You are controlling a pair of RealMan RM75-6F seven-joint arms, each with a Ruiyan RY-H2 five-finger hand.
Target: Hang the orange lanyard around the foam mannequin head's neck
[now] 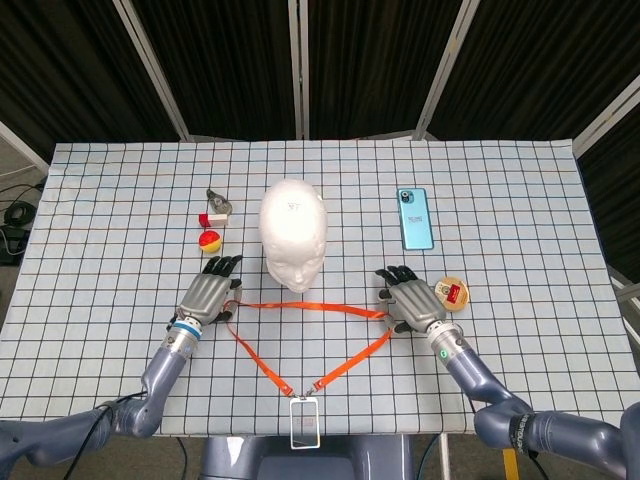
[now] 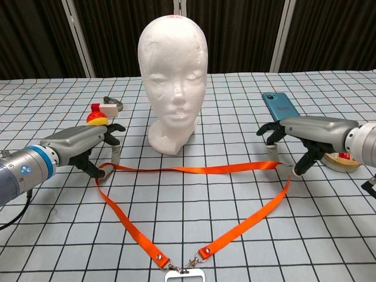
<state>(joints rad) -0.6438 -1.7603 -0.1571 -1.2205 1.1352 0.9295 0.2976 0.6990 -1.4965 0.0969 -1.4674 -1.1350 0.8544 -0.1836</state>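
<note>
The white foam mannequin head [image 1: 294,230] [image 2: 174,76] stands upright at mid-table, facing me. In front of it the orange lanyard [image 1: 300,304] [image 2: 188,169] is spread in a triangle, with its clear badge holder [image 1: 303,421] [image 2: 183,275] at the near table edge. My left hand [image 1: 208,293] [image 2: 82,147] pinches the strap's left corner low over the cloth. At the strap's right corner, my right hand [image 1: 408,300] [image 2: 299,132] pinches it the same way. Between the hands, the top run of strap lies taut just in front of the head's base.
A teal phone [image 1: 413,217] [image 2: 281,104] lies back right. A round tin with a red label [image 1: 452,293] [image 2: 338,160] sits just right of my right hand. A red-yellow ball [image 1: 210,241] [image 2: 97,118] and a red-white block [image 1: 215,214] [image 2: 108,108] sit beyond my left hand.
</note>
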